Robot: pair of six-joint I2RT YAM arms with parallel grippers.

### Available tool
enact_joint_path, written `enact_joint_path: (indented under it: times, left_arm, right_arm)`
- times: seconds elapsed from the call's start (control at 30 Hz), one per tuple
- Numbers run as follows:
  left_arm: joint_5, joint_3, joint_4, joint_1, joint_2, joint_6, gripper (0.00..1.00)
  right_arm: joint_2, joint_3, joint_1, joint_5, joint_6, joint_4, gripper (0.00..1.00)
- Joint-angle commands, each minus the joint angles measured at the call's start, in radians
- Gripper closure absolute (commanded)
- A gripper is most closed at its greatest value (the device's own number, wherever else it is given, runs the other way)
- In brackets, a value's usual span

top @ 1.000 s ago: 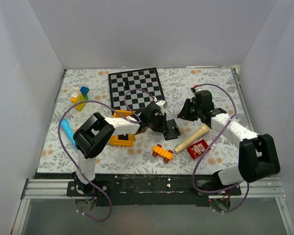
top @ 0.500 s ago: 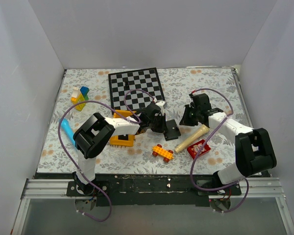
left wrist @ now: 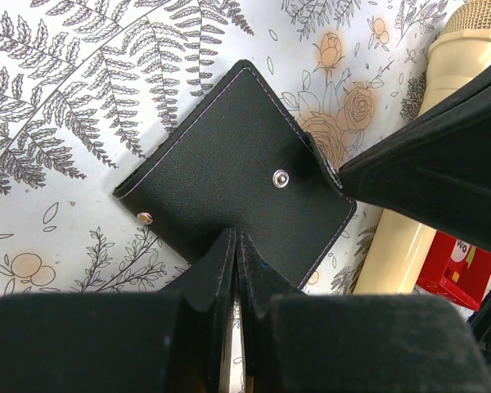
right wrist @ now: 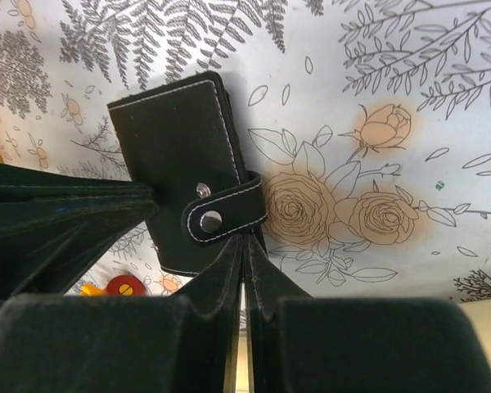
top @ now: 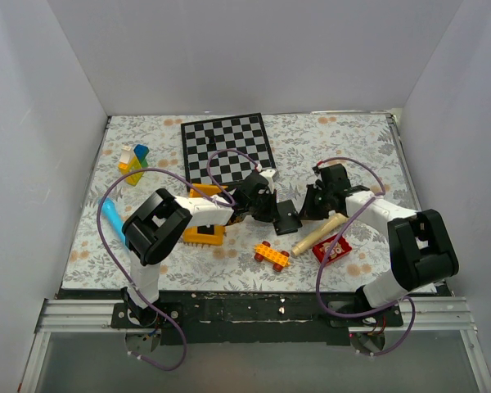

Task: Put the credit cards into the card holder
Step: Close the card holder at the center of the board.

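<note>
The card holder (top: 288,216) lies folded near the table's (top: 368,147) middle; the left gripper (left wrist: 234,246), jaws fully together, presses its 9 o'clock edge; the right gripper (right wrist: 244,241), jaws shut and empty, is just at the snap-tab side at 3 o'clock, probably to brace it for opening.

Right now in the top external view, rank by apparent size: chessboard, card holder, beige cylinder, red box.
1. chessboard: clearly the largest.
2. beige cylinder: longest of the rest, though slim.
3. card holder and red box: look about alike, and both are partly covered, so I won't rank them.
</note>
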Motion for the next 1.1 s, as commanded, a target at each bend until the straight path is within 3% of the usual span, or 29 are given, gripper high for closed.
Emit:
enact_joint_path:
  times: [0.0, 0.27, 0.57, 0.77, 1.07]
  left_arm:
    - [0.011, -0.009, -0.054, -0.014, -0.029, 0.005, 1.0]
    - [0.012, -0.005, -0.057, -0.014, -0.029, 0.006, 1.0]
    - [0.015, -0.005, -0.065, -0.014, -0.035, 0.009, 1.0]
    - [0.006, -0.008, -0.065, -0.016, -0.041, 0.012, 1.0]
    - [0.014, -0.058, -0.023, -0.016, -0.081, 0.057, 1.0]
  right_arm:
    - [-0.014, -0.017, 0.004, -0.024, 0.01, 0.035, 0.9]
    - [-0.018, 0.001, 0.004, -0.016, -0.001, 0.016, 0.89]
    - [-0.092, 0.041, 0.005, 0.153, -0.05, -0.149, 0.87]
    - [-0.06, 0.046, 0.004, 0.043, -0.082, -0.067, 0.7]
    - [-0.029, 0.075, 0.004, 0.038, -0.082, -0.051, 0.69]
